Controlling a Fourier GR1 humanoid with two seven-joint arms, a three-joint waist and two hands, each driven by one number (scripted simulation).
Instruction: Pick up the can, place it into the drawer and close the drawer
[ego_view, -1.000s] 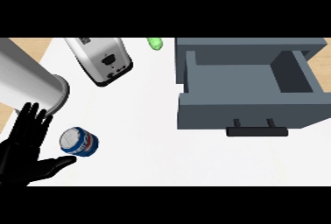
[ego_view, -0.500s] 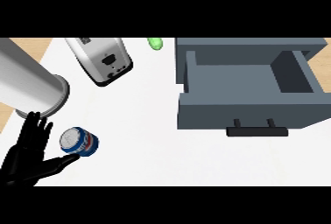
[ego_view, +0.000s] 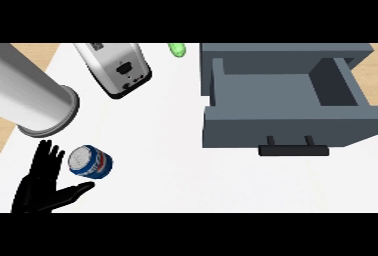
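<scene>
A blue, white and red can (ego_view: 90, 161) stands on the white counter at the lower left, seen from above. My left hand (ego_view: 40, 187) is open right beside it: straight fingers (ego_view: 49, 156) rise along the can's left side, and the thumb reaches out below the can. The fingers do not curl round the can. The grey drawer (ego_view: 284, 127) stands pulled open at the right, its inside empty and its black handle (ego_view: 293, 149) facing the view's lower edge. My right hand does not show.
A silver toaster (ego_view: 118, 67) lies at the top left. A large silver cylinder (ego_view: 33, 100) stands just above the can and hand. A small green object (ego_view: 177, 49) sits by the drawer's far left corner. Bare white counter separates can and drawer.
My left hand has slid down toward the view's lower edge, and its thumb now reaches further right under the can. The can and drawer have not moved.
</scene>
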